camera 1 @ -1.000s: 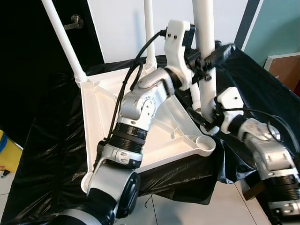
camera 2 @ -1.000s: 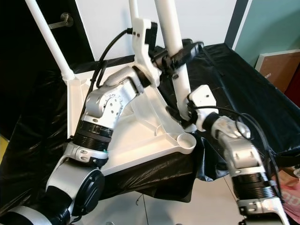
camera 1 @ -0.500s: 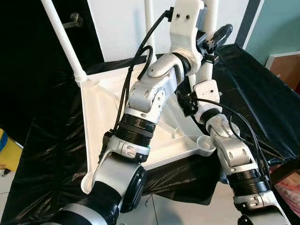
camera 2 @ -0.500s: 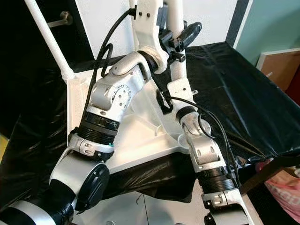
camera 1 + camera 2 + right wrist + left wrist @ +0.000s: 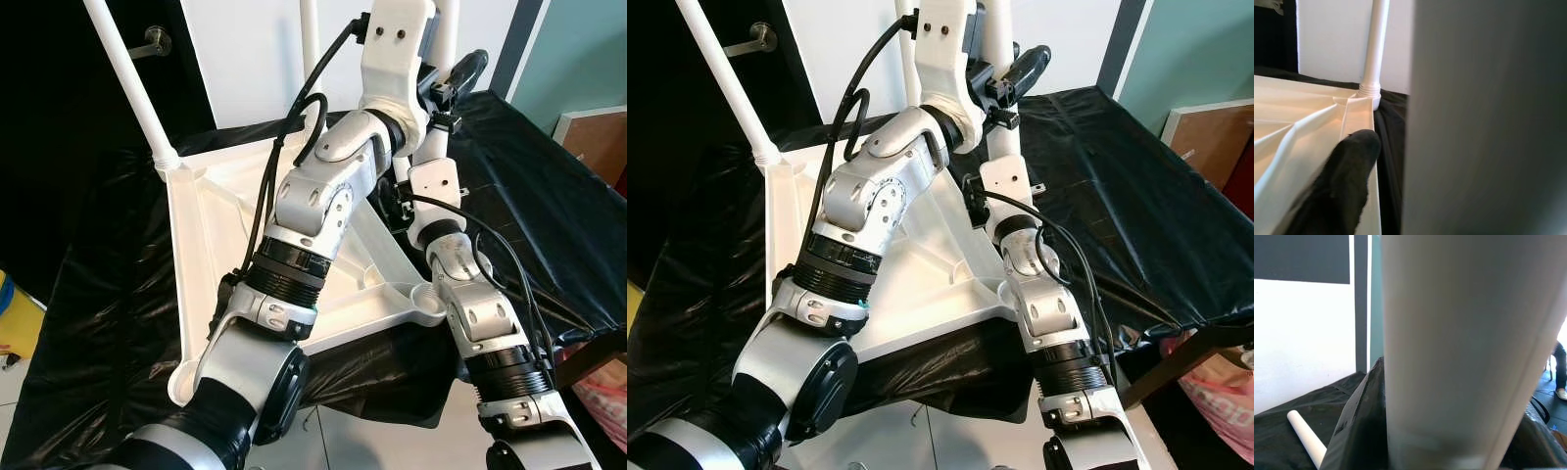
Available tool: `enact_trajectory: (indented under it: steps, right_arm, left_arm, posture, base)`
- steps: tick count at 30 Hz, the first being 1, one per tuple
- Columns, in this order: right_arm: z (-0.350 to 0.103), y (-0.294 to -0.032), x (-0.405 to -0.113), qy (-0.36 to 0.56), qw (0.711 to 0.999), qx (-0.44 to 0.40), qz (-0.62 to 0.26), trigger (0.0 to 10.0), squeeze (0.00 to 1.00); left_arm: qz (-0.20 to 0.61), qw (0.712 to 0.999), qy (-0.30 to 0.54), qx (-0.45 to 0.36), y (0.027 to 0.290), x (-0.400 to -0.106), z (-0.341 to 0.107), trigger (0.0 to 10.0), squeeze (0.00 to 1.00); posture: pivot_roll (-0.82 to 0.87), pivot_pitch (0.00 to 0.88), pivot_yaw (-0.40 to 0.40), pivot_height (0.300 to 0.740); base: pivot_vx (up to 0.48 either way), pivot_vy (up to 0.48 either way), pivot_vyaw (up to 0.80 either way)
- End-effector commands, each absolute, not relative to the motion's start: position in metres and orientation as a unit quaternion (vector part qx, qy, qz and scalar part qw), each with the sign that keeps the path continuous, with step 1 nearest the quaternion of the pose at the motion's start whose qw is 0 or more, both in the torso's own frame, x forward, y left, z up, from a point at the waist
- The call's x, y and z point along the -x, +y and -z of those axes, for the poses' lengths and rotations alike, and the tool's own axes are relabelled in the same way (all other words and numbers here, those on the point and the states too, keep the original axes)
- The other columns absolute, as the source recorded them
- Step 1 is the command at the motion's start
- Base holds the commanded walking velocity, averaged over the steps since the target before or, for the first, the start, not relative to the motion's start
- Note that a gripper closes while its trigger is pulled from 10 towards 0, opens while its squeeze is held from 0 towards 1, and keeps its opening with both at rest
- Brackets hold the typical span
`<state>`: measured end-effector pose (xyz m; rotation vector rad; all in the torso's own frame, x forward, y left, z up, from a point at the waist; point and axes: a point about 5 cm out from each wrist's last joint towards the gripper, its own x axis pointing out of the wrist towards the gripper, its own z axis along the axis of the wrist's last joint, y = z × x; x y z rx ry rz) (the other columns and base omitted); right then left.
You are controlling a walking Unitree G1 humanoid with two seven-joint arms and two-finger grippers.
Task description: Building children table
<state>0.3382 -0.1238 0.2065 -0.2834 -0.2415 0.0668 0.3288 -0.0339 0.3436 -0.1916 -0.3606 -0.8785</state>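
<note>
From the left eye view, a white plastic tabletop [image 5: 211,235] lies upside down on a counter [image 5: 549,186] draped in black plastic sheeting, its ribbed underside facing up. One white leg [image 5: 132,83] rises at a slant from the far-left corner socket, and a second leg [image 5: 311,39] stands at the far corner behind the arms. The left end effector [image 5: 453,78] is raised high over the tabletop and clamped around a third, thicker white leg [image 5: 436,147], one black finger showing on the leg's right side. The right end effector [image 5: 400,211] sits lower on the same leg, just under the left one, near the tabletop's right edge; whether its fingers are closed cannot be told here. An empty round socket [image 5: 428,296] shows at the near-right corner. The right eye view gives the same arrangement, with a wooden board [image 5: 1210,132] leaning by the teal wall at far right. In the left wrist view the held leg [image 5: 1464,352] stands very close to the lens, and another loose white leg [image 5: 1307,438] lies on the black sheeting beyond it. In the right wrist view the grey, blurred held leg looms at one side, one black fingertip [image 5: 1344,181] lies over the cream tabletop, and a fitted leg [image 5: 1374,49] stands in its ribbed corner socket.
</note>
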Motion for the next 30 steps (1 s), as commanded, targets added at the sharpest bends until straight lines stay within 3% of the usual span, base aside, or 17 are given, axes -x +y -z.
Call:
enact_trajectory:
  steps: [1,2,3,5,6,16,17,18,19,25,26,28,29,30]
  right_arm:
    - [-0.200,-0.125,-0.337,-0.110,0.984,0.140,-0.028,3.5,0.00]
    - [-0.199,-0.126,-0.337,-0.109,0.983,0.142,-0.027,3.5,0.00]
    - [-0.197,-0.126,-0.336,-0.106,0.984,0.143,-0.025,2.5,0.00]
    - [-0.197,-0.126,-0.336,-0.106,0.984,0.143,-0.025,2.5,0.00]
    - [-0.196,-0.126,-0.336,-0.104,0.984,0.141,-0.022,0.0,0.00]
    - [-0.199,-0.127,-0.336,-0.106,0.987,0.124,-0.011,0.0,0.00]
    - [-0.201,-0.129,-0.335,-0.110,0.987,0.119,-0.003,4.0,0.00]
    - [-0.204,-0.131,-0.335,-0.113,0.988,0.103,0.011,10.0,0.00]
    - [-0.205,-0.132,-0.335,-0.112,0.989,0.096,0.013,10.0,0.00]
    - [-0.208,-0.131,-0.335,-0.113,0.990,0.082,0.020,10.0,0.00]
    - [-0.208,-0.132,-0.334,-0.111,0.991,0.069,0.025,10.0,0.00]
    - [-0.208,-0.132,-0.334,-0.111,0.991,0.069,0.025,10.0,0.00]
    - [-0.207,-0.132,-0.335,-0.110,0.992,0.062,0.027,10.0,0.00]
    - [-0.204,-0.132,-0.335,-0.104,0.993,0.053,0.029,10.0,0.00]
  left_arm:
    - [0.428,0.879,-0.186,0.098,-0.044,-0.322,-0.350,10.0,0.00]
    - [0.427,0.880,-0.186,0.099,-0.043,-0.323,-0.350,10.0,0.00]
    - [0.425,0.880,-0.186,0.099,-0.043,-0.323,-0.350,10.0,0.00]
    - [0.425,0.880,-0.186,0.099,-0.043,-0.323,-0.350,10.0,0.00]
    - [0.427,0.880,-0.185,0.098,-0.044,-0.322,-0.350,10.0,0.00]
    - [0.433,0.877,-0.184,0.097,-0.046,-0.321,-0.349,10.0,0.00]
    - [0.437,0.875,-0.185,0.095,-0.047,-0.319,-0.348,10.0,0.00]
    - [0.459,0.863,-0.186,0.102,-0.050,-0.315,-0.348,10.0,0.00]
    - [0.468,0.857,-0.184,0.111,-0.051,-0.314,-0.348,10.0,1.00]
    - [0.475,0.852,-0.193,0.103,-0.052,-0.312,-0.349,10.0,1.00]
    - [0.464,0.858,-0.210,0.068,-0.052,-0.313,-0.349,10.0,0.87]
    - [0.464,0.858,-0.210,0.068,-0.052,-0.313,-0.349,10.0,0.87]
    - [0.453,0.864,-0.212,0.054,-0.050,-0.316,-0.347,10.0,0.00]
    - [0.445,0.868,-0.215,0.045,-0.049,-0.318,-0.345,10.0,0.00]
  posture:
    - [-0.23,0.028,0.046,0.740]
    - [-0.23,0.031,0.048,0.740]
    - [-0.23,0.032,0.049,0.740]
    - [-0.23,0.032,0.049,0.740]
    - [-0.23,0.033,0.051,0.740]
    - [-0.24,0.032,0.053,0.740]
    - [-0.24,0.027,0.053,0.740]
    - [-0.24,0.024,0.051,0.740]
    - [-0.24,0.024,0.052,0.740]
    - [-0.25,0.017,0.054,0.740]
    - [-0.25,0.013,0.054,0.740]
    - [-0.25,0.013,0.054,0.740]
    - [-0.25,0.012,0.054,0.740]
    - [-0.25,0.013,0.055,0.740]
  base:
    - [0.000,0.000,0.00]
    - [0.000,0.000,0.00]
    - [0.000,0.000,0.00]
    - [0.000,0.000,0.00]
    - [0.000,0.000,0.00]
    - [0.000,0.000,0.00]
    - [0.000,0.000,0.00]
    - [0.000,0.000,0.00]
    - [0.000,0.000,0.00]
    - [0.000,0.000,0.00]
    - [0.000,0.000,0.00]
    - [0.000,0.000,0.00]
    - [0.000,0.000,0.00]
    - [0.000,0.000,0.00]
